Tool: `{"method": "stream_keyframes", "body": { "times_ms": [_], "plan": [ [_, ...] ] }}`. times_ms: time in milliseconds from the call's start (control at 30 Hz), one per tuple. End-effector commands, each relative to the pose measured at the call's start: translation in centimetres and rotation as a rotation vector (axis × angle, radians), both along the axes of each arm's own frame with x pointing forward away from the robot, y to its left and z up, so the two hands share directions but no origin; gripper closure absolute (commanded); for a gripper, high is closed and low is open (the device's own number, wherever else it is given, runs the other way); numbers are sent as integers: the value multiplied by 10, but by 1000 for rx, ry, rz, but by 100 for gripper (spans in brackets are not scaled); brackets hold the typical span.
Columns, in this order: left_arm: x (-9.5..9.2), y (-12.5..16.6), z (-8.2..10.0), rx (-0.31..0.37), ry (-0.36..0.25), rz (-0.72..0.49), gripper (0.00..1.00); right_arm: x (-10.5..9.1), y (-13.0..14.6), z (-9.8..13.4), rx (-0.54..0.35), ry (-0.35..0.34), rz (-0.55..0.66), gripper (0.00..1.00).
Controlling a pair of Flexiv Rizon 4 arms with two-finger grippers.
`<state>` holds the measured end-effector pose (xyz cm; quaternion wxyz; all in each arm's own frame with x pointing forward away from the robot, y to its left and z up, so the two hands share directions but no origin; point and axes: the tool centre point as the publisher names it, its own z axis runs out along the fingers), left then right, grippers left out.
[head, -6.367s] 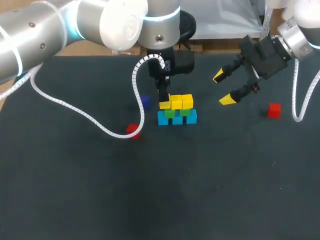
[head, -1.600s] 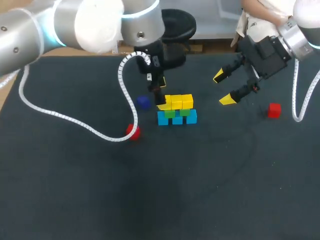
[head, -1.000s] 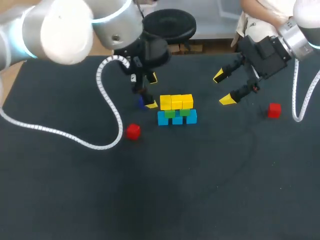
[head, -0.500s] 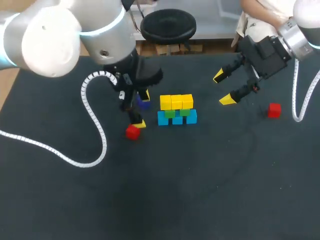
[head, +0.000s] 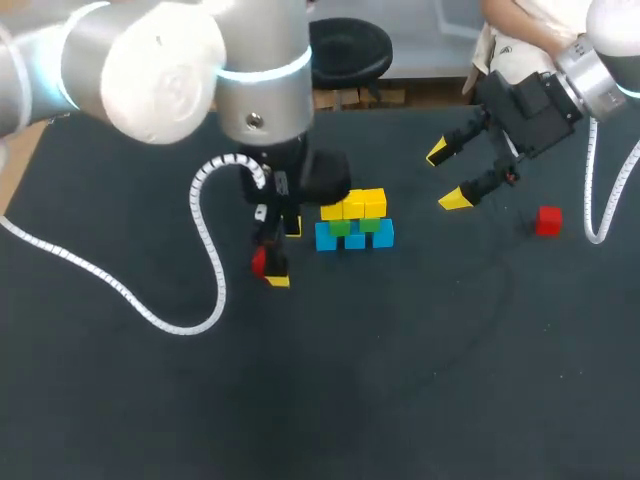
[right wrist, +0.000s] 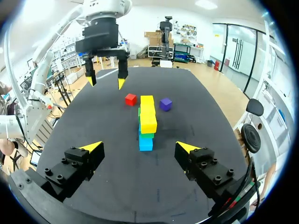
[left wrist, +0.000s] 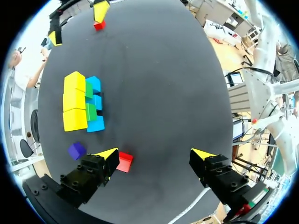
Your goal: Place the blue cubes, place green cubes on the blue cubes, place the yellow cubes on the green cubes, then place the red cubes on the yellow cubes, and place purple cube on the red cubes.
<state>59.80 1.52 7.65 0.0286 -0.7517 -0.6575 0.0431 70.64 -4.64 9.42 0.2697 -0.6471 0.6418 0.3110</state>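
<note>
the table [head: 420, 380] had a dark, matt covering with a cloth-like look, while the yellow cubes [head: 353, 204], green cubes [head: 355, 226], blue cubes [head: 355, 239] and a red cube [head: 547, 220] showed smooth, flat-coloured faces with little shine, plastic or painted wood could not be told. the left arm [head: 170, 70] had a glossy white and satin silvery shell, and its cable [head: 205, 250] was wrapped in ribbed white plastic spiral. the left gripper [left wrist: 155, 156] and right gripper [head: 447, 177] had matt black bolted fingers with smooth yellow tips.
</note>
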Motion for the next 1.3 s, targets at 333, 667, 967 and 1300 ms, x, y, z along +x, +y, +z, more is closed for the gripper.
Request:
{"method": "stream_keyframes", "body": {
  "times_ms": [333,667,967,1300],
  "plan": [
    [-24,20,-22,-38,-40,33,0,-1,0,0,0,-2,-2,0],
    [-13,30,-28,-72,-26,58,0,-1,0,0,0,-2,-2,0],
    [-3,25,-25,-66,9,61,0,-1,0,0,0,-2,-2,0],
    [-3,25,-25,-66,9,61,0,-1,0,0,0,-2,-2,0]
  ]
}}
